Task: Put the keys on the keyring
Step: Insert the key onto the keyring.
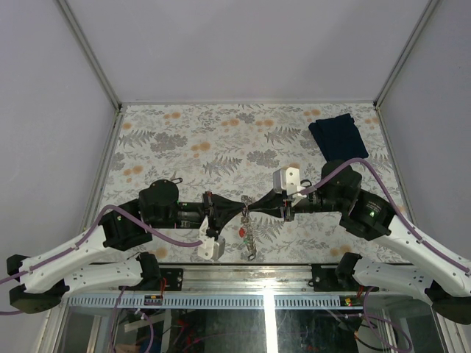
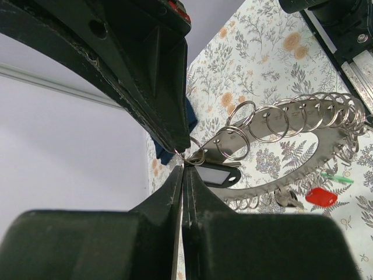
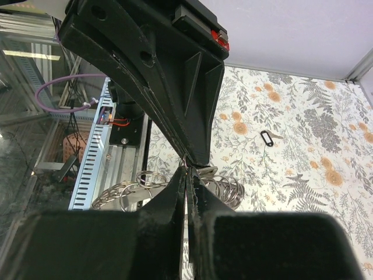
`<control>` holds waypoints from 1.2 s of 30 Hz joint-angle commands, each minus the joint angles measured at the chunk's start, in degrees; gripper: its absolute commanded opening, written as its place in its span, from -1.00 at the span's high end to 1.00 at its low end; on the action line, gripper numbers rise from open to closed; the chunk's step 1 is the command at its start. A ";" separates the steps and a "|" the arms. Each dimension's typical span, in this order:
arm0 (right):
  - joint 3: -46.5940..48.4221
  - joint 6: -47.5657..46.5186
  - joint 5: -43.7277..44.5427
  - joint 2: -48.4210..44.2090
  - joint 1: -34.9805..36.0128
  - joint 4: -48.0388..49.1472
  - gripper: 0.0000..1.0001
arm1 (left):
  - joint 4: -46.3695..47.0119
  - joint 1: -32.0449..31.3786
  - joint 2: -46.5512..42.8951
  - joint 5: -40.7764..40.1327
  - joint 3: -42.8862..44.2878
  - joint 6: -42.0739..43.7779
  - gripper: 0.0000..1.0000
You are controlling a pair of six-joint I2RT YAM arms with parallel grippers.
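A long silvery metal keyring [image 1: 249, 237] of linked rings hangs mid-table and drapes toward the near edge, carrying a red tag [image 2: 320, 197] and a green tag [image 2: 338, 178]. A tiny black-headed key [image 2: 217, 174] dangles at its top end. The left gripper [image 2: 184, 164] and right gripper [image 3: 186, 170] meet there, each pressed together on a ring. A loose black-headed key [image 1: 175, 181] lies to the left, nearer the left arm.

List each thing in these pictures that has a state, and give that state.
Chain: held up, hanging from both jaws.
Left jaws: shut on a chain ring.
Right jaws: shut on a chain ring.
Loose key: lying on the table, off the chain.
Cloth: folded, lying flat.
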 commanded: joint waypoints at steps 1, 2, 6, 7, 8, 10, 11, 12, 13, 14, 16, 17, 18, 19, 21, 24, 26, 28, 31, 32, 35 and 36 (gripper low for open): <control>2.39 0.07 2.67 -1.58 -0.20 5.55 1.00 | -0.07 -0.15 0.02 1.21 1.39 0.32 1.00; 2.47 -0.02 2.59 -1.41 -0.17 5.16 1.00 | -0.07 -0.20 0.03 1.24 1.46 0.43 1.00; 2.29 -0.27 3.90 -1.49 -0.22 5.07 1.00 | -0.07 -0.17 0.02 1.29 1.55 0.50 1.00; 2.30 -0.29 4.52 -1.59 -0.25 5.01 1.00 | -0.07 -0.15 0.00 1.21 1.56 0.50 1.00; 2.35 -0.28 5.04 -1.67 -0.25 5.08 1.00 | -0.07 -0.15 0.07 1.09 1.57 0.49 1.00; 2.54 -0.35 5.72 -1.62 -0.18 4.64 1.00 | 0.02 -0.18 0.02 0.89 1.56 0.58 1.00; 2.55 -0.32 5.98 -1.61 -0.19 4.41 1.00 | 0.07 -0.20 0.07 0.86 1.57 0.60 1.00; 2.60 -0.21 6.31 -1.61 -0.24 4.19 1.00 | 0.10 -0.22 0.00 0.86 1.57 0.64 1.00; 2.56 -0.16 6.52 -1.54 -0.21 4.05 1.00 | 0.11 -0.20 -0.04 0.97 1.54 0.65 1.00; 2.50 -0.08 6.87 -1.60 -0.22 3.92 1.00 | 0.11 -0.26 0.00 0.92 1.56 0.72 1.00; 2.56 -0.04 7.75 -1.54 -0.25 3.63 1.00 | 0.11 -0.15 -0.05 0.84 1.55 0.75 1.00; 2.63 -0.08 8.17 -1.52 -0.25 3.60 1.00 | 0.11 -0.18 -0.02 0.90 1.56 0.73 1.00; 2.64 -0.01 8.52 -1.57 -0.22 3.56 1.00 | 0.11 -0.16 -0.08 0.84 1.60 0.73 1.00; 2.64 0.02 8.94 -1.61 -0.21 3.62 1.00 | 0.11 -0.20 -0.18 0.85 1.59 0.71 1.00; 2.64 0.27 9.56 -1.76 -0.17 4.00 1.00 | 0.11 -0.18 -0.15 0.99 1.48 0.67 1.00; 2.48 0.86 9.87 -2.00 -0.24 5.05 1.00 | 0.11 -0.28 -0.13 1.12 1.35 0.49 1.00; 2.16 1.33 9.63 -2.19 -0.23 5.94 1.00 | -0.04 -0.18 -0.10 1.11 1.31 0.48 1.00; 1.89 1.76 9.25 -2.41 -0.22 6.93 1.00 | -0.23 -0.17 -0.08 1.20 1.33 0.53 1.00; 1.69 2.15 8.67 -2.37 -0.23 7.81 1.00 | -0.33 -0.22 0.03 1.39 1.39 0.37 1.00; 1.67 2.23 8.58 -2.31 -0.25 7.99 1.00 | -0.33 -0.19 0.00 1.45 1.39 0.41 1.00; 1.69 2.70 8.00 -1.91 -0.25 8.52 1.00 | -0.29 -0.19 0.03 1.78 1.39 0.40 1.00; 1.60 2.82 7.83 -1.76 -0.25 8.76 1.00 | -0.32 -0.23 0.14 1.86 1.41 0.41 1.00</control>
